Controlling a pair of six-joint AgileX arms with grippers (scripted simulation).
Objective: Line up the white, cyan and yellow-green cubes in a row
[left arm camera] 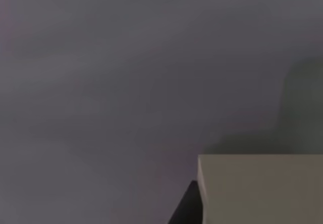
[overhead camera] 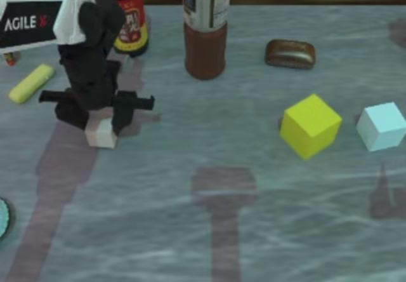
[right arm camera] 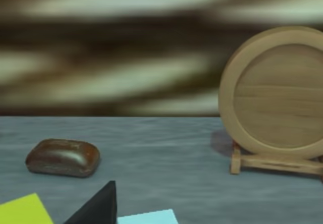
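Observation:
The small white cube (overhead camera: 101, 134) rests on the table at the left. My left gripper (overhead camera: 98, 119) reaches down over it with a black finger on either side, shut on it. In the left wrist view the white cube (left arm camera: 260, 188) fills the corner, with one finger (left arm camera: 187, 206) against its face. The large yellow-green cube (overhead camera: 311, 126) and the pale cyan cube (overhead camera: 382, 126) stand side by side at the right, apart from each other. My right arm is outside the top view. Its wrist view shows one dark fingertip (right arm camera: 102, 204) between the yellow-green cube (right arm camera: 22, 211) and the cyan cube (right arm camera: 149, 218).
A brown bottle (overhead camera: 205, 28) and a red-labelled dark bottle (overhead camera: 130, 21) stand at the back. A glossy brown lump (overhead camera: 290, 53) lies behind the yellow-green cube. A flat yellow-green bar (overhead camera: 32, 83) lies far left. A round wooden stand (right arm camera: 275, 93) shows in the right wrist view.

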